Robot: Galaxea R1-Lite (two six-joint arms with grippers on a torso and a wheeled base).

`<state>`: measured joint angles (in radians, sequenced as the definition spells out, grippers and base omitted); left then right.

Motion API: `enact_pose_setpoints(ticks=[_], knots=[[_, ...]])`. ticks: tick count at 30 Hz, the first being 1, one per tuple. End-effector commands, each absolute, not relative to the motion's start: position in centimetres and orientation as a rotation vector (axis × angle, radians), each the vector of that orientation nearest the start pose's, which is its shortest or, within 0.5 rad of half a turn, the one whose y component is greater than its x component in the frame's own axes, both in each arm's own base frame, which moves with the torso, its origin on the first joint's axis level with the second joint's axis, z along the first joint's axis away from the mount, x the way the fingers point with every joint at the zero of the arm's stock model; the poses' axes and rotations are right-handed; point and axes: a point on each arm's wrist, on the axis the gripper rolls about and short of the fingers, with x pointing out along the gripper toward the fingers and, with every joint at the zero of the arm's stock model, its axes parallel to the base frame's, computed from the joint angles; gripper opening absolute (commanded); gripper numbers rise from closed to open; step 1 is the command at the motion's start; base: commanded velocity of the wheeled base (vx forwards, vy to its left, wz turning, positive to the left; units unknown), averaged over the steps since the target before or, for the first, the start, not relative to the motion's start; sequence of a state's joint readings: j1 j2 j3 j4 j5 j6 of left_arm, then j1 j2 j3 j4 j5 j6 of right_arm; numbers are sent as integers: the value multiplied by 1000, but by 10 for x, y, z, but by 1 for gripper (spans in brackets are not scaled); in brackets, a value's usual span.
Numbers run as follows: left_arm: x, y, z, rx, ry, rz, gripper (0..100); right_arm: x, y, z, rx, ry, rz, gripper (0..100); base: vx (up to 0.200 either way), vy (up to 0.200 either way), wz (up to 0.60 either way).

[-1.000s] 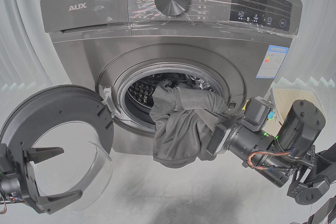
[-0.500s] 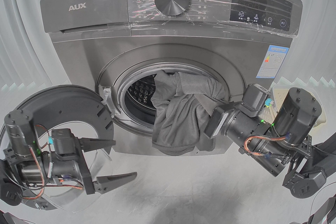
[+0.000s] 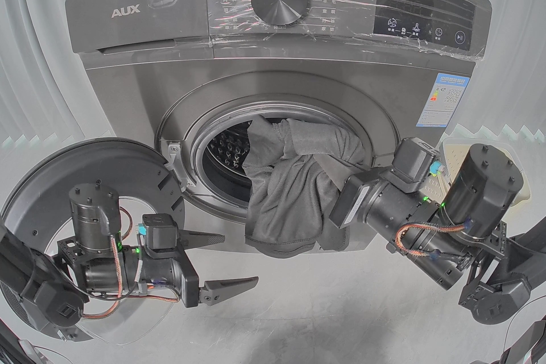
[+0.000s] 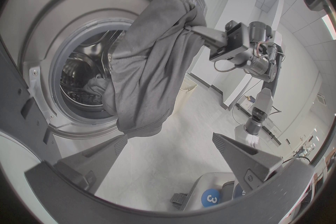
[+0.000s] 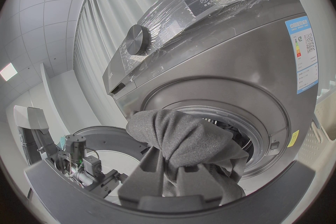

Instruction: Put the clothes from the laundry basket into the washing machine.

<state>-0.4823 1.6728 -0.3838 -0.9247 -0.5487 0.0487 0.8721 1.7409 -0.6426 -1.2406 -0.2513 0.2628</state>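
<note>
Right gripper (image 5: 171,170) pinched grey garment (image 3: 284,183) draped from washing machine (image 3: 142,86) mouth; left gripper (image 3: 239,260) hung spread by open door (image 3: 102,166); blue-edged label (image 3: 442,99) on front.

From the head we look forward and down at the front of the washing machine (image 3: 142,86), near enough that it takes up most of the frame. The left wrist camera sits low by the open door (image 3: 85,166), looking past its own left pincer (image 4: 168,137) up and across at the drum opening (image 4: 80,70), with the right pincer (image 4: 194,29) farther off. The right wrist camera looks along its pincer at the machine's front, with the grey garment (image 5: 189,140) very close before the lens. All three views share one patch of the scene: the drum opening and the hanging garment
</note>
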Motion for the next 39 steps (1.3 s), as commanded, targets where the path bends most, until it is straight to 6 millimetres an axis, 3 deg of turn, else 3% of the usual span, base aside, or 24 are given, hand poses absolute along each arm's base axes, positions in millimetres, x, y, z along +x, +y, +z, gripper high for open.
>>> enact_pose_setpoints(ticks=[1, 21, 39], knots=[[229, -131, 93, 14, 421, -1010, 100, 194, 226, 190, 331, -43, 640, 0, 0, 0, 0], [269, -139, 60, -40, 399, -966, 100, 176, 232, 189, 339, -49, 698, 0, 0, 0, 0], [264, -155, 66, -108, 324, -1023, 100, 179, 233, 191, 343, -55, 692, 0, 0, 0, 0]])
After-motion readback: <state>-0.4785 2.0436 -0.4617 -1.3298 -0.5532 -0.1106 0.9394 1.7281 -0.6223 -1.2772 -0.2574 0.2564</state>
